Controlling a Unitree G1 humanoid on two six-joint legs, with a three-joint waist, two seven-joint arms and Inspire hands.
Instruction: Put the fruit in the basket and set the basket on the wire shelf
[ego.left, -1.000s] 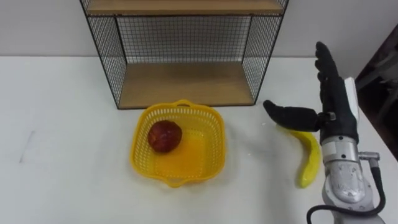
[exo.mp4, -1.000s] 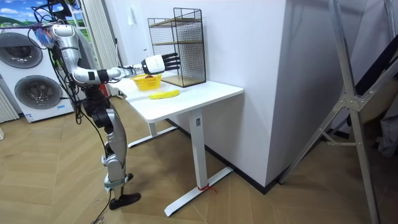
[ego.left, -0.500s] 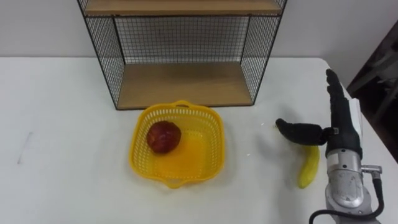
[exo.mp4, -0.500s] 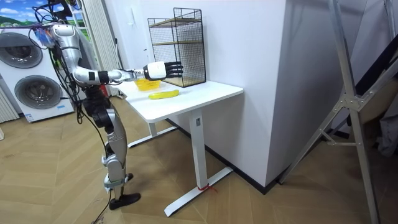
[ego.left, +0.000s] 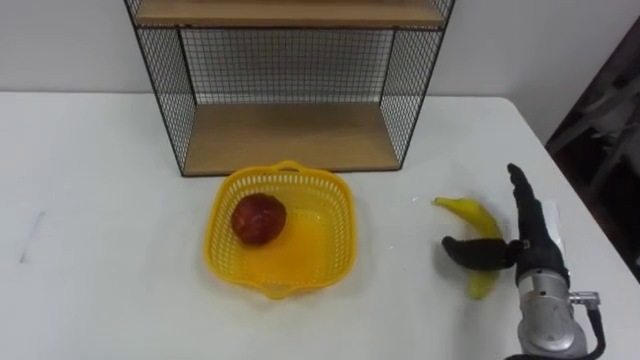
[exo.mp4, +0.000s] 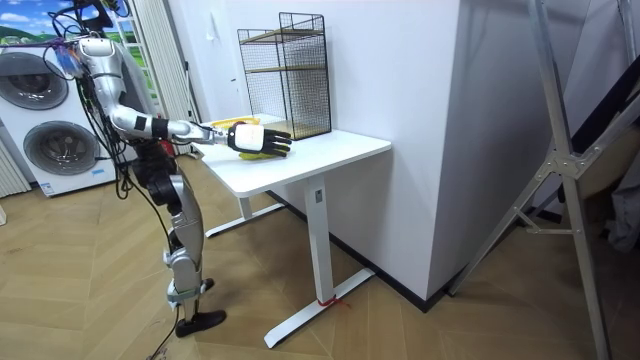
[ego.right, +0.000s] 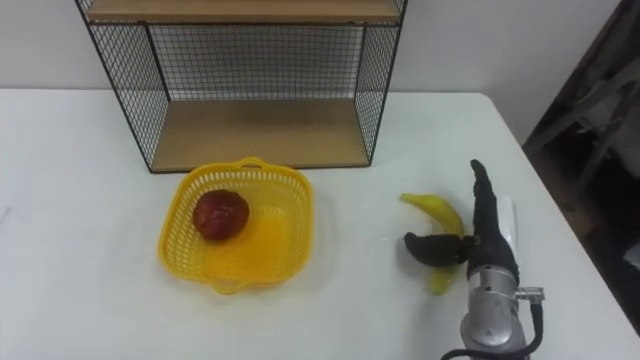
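Note:
A yellow plastic basket (ego.left: 331, 260) (ego.right: 292, 243) sits on the white table (ego.left: 100, 250) in front of the wire shelf (ego.left: 290, 135). A red apple (ego.left: 259, 218) (ego.right: 221, 214) lies inside it at the left. A yellow banana (ego.left: 472, 219) (ego.right: 436, 213) lies on the table to the basket's right. My right hand (ego.left: 528, 243) (ego.right: 487, 236) is open right over the banana's near half, fingers straight along its right side and thumb across it. In the room view the right hand (exo.mp4: 252, 138) reaches out over the table.
The wire shelf (ego.right: 255, 130) has a wooden lower board and a wooden upper board (ego.left: 290, 12), with mesh sides and back. The table's right edge (ego.left: 590, 235) runs close beside my hand. In the room view a washing machine (exo.mp4: 45, 120) stands behind me.
My right hand has drawn back toward me and come down over the banana's near half. The banana's far tip, earlier covered, now shows. The camera has shifted a little.

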